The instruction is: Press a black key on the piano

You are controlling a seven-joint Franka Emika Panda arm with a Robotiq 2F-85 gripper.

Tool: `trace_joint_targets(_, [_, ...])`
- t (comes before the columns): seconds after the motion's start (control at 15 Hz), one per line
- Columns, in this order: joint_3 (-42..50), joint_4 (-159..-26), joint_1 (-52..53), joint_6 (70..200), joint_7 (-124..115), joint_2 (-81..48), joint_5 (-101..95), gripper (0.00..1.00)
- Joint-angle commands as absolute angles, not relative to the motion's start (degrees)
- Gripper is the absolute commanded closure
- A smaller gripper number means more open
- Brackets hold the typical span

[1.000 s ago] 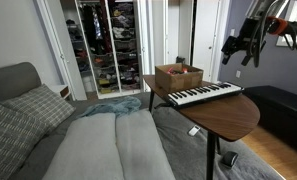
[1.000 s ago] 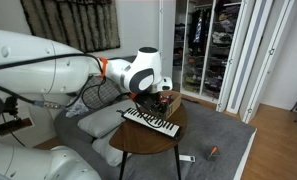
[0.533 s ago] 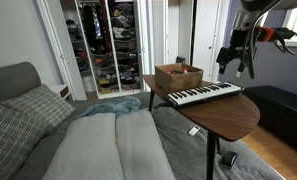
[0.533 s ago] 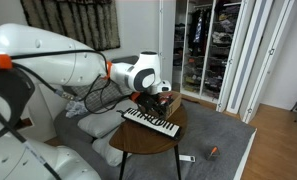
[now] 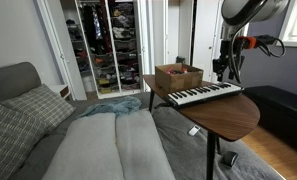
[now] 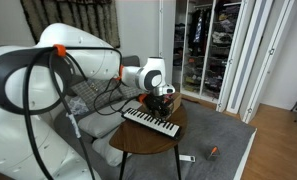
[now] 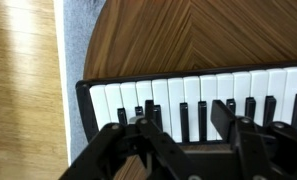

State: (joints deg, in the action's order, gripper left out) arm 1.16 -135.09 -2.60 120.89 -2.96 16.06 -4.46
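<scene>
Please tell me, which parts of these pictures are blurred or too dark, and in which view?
In the wrist view the gripper is dark and out of focus at the bottom, while the piano is sharper. In an exterior view the robot arm near the camera looks soft. In an exterior view the gripper is a small dark shape.

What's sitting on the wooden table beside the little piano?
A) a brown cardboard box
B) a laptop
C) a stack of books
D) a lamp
A: in an exterior view, an open brown cardboard box stands on the table right beside the piano.
</scene>
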Motion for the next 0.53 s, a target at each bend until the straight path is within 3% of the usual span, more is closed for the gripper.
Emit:
trace_joint_targets(0.0, [0.3,-132.4,-2.3,120.9,-3.1,13.0,-6.4,0.7])
trace_joint_targets(0.27, [0.0,-132.2,-1.7,122.7,-3.1,11.3,-6.2,0.97])
trace_joint_targets(0.47, [-0.4,-132.4,-1.7,124.9,-3.7,10.2,-7.0,1.0])
